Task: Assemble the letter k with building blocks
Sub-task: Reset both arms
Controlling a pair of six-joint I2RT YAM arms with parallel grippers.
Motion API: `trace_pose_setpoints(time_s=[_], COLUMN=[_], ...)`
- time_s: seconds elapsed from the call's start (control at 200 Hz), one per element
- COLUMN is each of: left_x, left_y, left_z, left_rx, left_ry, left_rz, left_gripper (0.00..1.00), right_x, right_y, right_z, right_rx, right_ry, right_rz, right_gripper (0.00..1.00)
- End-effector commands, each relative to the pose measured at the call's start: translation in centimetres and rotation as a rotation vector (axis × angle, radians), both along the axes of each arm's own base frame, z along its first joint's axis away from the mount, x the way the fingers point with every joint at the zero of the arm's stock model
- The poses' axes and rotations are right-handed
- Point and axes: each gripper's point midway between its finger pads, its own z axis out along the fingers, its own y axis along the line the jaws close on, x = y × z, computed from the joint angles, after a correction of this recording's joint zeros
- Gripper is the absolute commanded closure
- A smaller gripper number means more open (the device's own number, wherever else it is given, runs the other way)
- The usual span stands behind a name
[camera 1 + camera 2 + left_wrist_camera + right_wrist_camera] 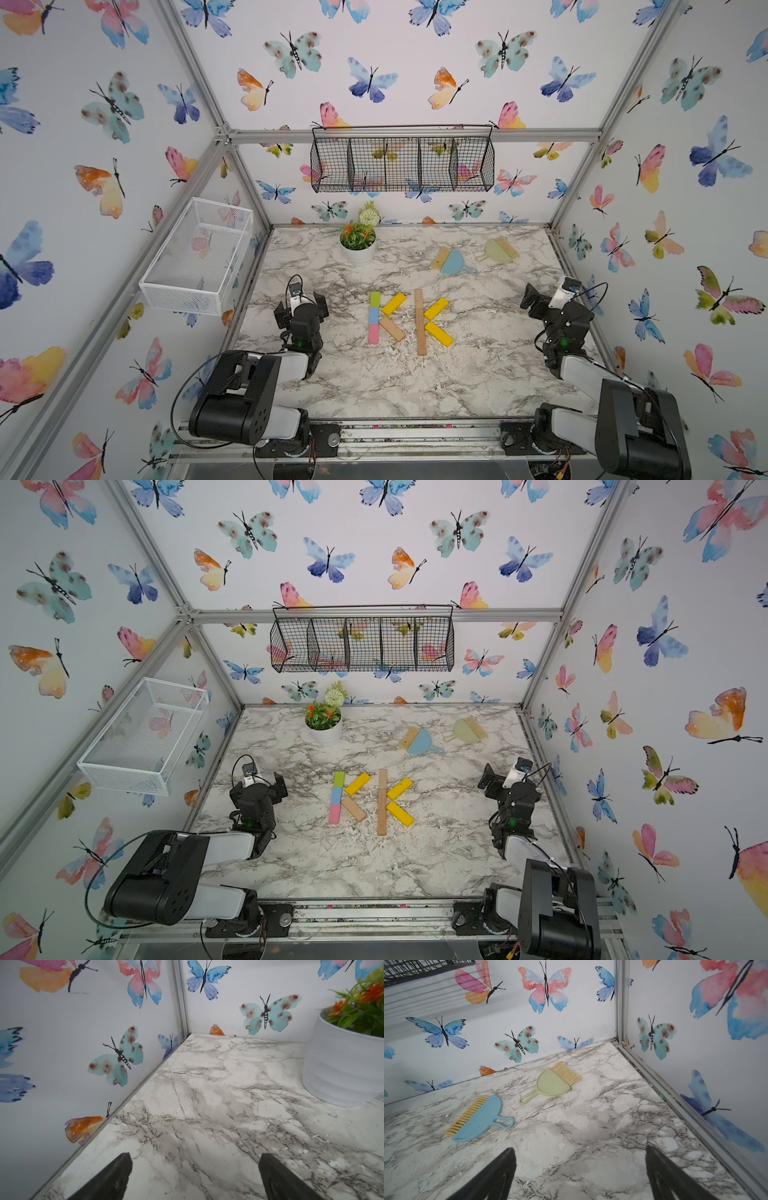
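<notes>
Two K shapes of blocks (420,322) lying flat at centre of table (374,386). Spread wide and empty, well apart on either side: left gripper (195,1156), right gripper (579,1148). Behind, two brushes (455,262).

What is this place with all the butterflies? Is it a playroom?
Probably a robot test booth, not a playroom: two black-and-white robot arms stand at a marble-patterned tabletop, boxed in by silver metal framing with butterfly wallpaper.
</notes>
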Motion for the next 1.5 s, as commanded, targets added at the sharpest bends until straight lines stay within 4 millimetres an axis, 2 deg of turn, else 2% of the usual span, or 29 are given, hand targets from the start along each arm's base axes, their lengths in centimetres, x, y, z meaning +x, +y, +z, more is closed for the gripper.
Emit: trace_pose_setpoints(time_s=[0.0, 0.095, 0.19, 0.29, 0.36, 0.466, 0.581, 0.656, 0.711, 0.826, 0.901, 1.011, 1.497], left_x=[1.2, 1.0, 1.2, 0.1, -0.4, 0.0, -0.1, 0.0, -0.1, 0.0, -0.1, -0.1, -0.1], left_y=[-0.8, -1.0, -0.8, -1.8, -1.9, -1.9, -1.8, -1.8, -1.8, -1.8, -1.8, -1.8, -1.8], left_z=[0.5, 0.6, 0.5, 0.2, 1.2, 0.1, 0.5, 0.2, 0.3, 0.2, 0.2, 0.2, 0.4], left_rx=[-0.024, -0.032, -0.050, -0.055, -0.029, -0.053, -0.040, -0.047, -0.045, -0.045, -0.045, -0.045, -0.046], left_ry=[-0.011, -0.026, -0.023, -0.056, -0.158, -0.062, -0.097, -0.072, -0.080, -0.074, -0.074, -0.075, -0.081], left_rz=[-0.085, -0.105, -0.118, -0.198, -0.209, -0.201, -0.198, -0.199, -0.197, -0.198, -0.197, -0.198, -0.196], left_gripper=[0.02, 0.02, 0.02, 0.02, 0.02, 0.02, 0.02, 0.02, 0.02, 0.02, 0.02, 0.02, 0.02], right_x=[-0.1, 0.1, 0.5, -0.5, -0.7, -0.9, -0.8, -0.1, 0.8, 3.3, 3.0, 3.1, 3.0], right_y=[-0.5, 0.0, 0.7, 0.9, 1.0, 1.5, 3.0, 4.1, 5.0, 6.0, 6.2, 6.3, 6.8], right_z=[2.4, 2.2, 0.6, 0.5, 0.1, -0.6, -1.2, -2.4, -2.1, -4.5, -3.7, -4.4, -4.0], right_rx=[-0.052, -0.027, -0.011, -0.004, -0.010, -0.019, -0.063, -0.106, -0.138, -0.172, -0.194, -0.188, -0.193], right_ry=[-0.132, -0.125, -0.057, -0.115, -0.127, -0.129, -0.143, -0.101, -0.126, 0.058, -0.012, 0.043, 0.018], right_rz=[-0.027, -0.001, 0.040, 0.042, 0.050, 0.066, 0.108, 0.127, 0.150, 0.182, 0.173, 0.179, 0.209], right_gripper=[0.02, 0.02, 0.02, 0.02, 0.02, 0.02, 0.02, 0.02, 0.02, 0.02, 0.02, 0.02, 0.01])
